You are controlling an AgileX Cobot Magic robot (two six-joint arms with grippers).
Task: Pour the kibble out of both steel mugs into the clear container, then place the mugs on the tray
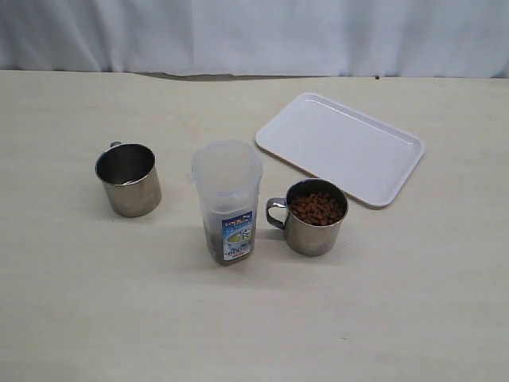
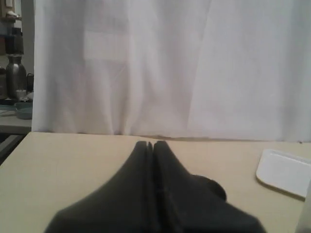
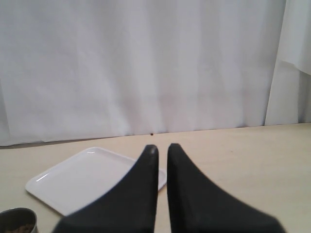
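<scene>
Left gripper [image 2: 149,144] & right gripper [image 3: 163,148] closed, empty. Clear container [image 1: 227,199] stands btwn the mugs, handy for pouring: right mug [image 1: 314,232] holds kibble [image 1: 316,208], left mug [image 1: 129,189] looks empty. Tray [image 1: 342,147] lies just behind.

High exterior, low wrists; tray [image 1: 340,147] in all

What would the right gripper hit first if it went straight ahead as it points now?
Probably nothing until the white curtain; the right gripper seems to aim just above the tray, though depth is unclear.
</scene>
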